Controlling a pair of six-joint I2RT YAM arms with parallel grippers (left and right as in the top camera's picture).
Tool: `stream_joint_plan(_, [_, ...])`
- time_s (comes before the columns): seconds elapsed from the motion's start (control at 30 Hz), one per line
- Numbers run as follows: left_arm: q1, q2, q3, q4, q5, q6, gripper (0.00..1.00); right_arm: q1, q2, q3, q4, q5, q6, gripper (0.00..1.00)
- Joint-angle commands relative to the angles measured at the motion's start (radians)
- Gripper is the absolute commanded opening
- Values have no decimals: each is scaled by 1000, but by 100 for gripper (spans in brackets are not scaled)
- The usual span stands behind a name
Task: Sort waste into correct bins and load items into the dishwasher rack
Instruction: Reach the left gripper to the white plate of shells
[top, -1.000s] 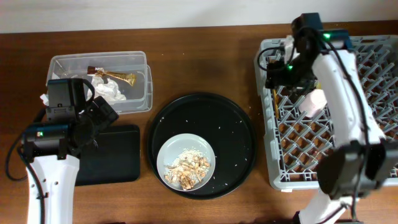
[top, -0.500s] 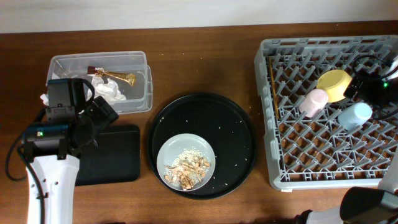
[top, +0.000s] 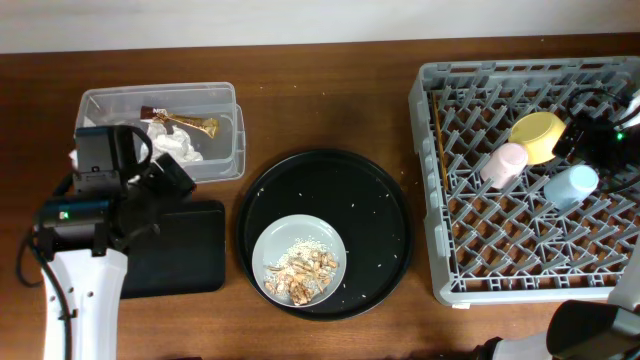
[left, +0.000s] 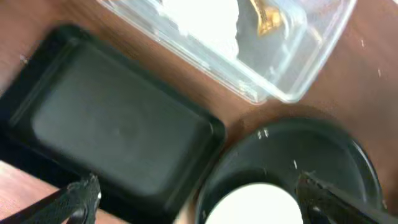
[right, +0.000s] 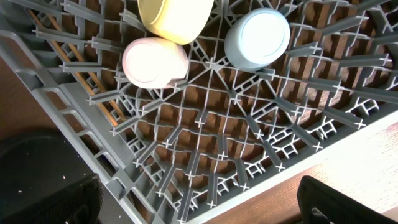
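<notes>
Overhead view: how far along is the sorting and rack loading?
Done: pink cup, light blue cup, yellow-green bowl and chopsticks sit in the rack; napkin and wrapper lie in the clear tub. In hand: nothing; left gripper and right gripper are open. Remaining: plate with food scraps.

overhead: even, diffuse light, moderately bright; shadows soft and short on the surface. round black tray (top: 385, 205) has a faint pale sheen along its rim. clear tub (top: 236, 120), up-left of the tray, has small glints on its walls.
left wrist: whole frame soft and smeared. napkin (left: 205, 22) above the tray is blown to flat white; plate (left: 252, 202) inside the tray is washed out too. fingers (left: 78, 199) at the bottom corners are dark and unfocused.
right wrist: sharper, rack (right: 87, 118) pegs crisp. pink cup (right: 154, 62) and blue cup (right: 258, 37) glare pale. rack lines bow toward the frame edges.
</notes>
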Motion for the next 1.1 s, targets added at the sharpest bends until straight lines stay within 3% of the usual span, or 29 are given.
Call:
stream_joint_plan(0.0, [2, -11, 0, -75, 224, -2, 99, -3, 1, -5, 0, -5, 1, 98])
stream_joint_plan(0.17, [-46, -11, 0, -157, 385, 150, 99, -2, 1, -5, 0, -5, 1, 98])
stream_joint_plan(0.3, [-297, -11, 0, -145, 380, 148, 99, -3, 1, -5, 0, -5, 1, 98])
stream_joint_plan(0.47, [-600, -5, 0, -106, 116, -56, 99, -3, 1, -5, 0, -5, 1, 98])
stream_joint_plan(0.77, [-911, 193, -1, -20, 111, -118, 99, -3, 1, -5, 0, -5, 1, 98])
stream_joint_plan(1.0, [-1070, 319, -1, 10, 121, -192, 99, -3, 1, -5, 0, -5, 1, 98])
stream_joint_plan(1.07, [-1095, 333, -1, 23, 119, -262, 99, -3, 1, -5, 0, -5, 1, 98])
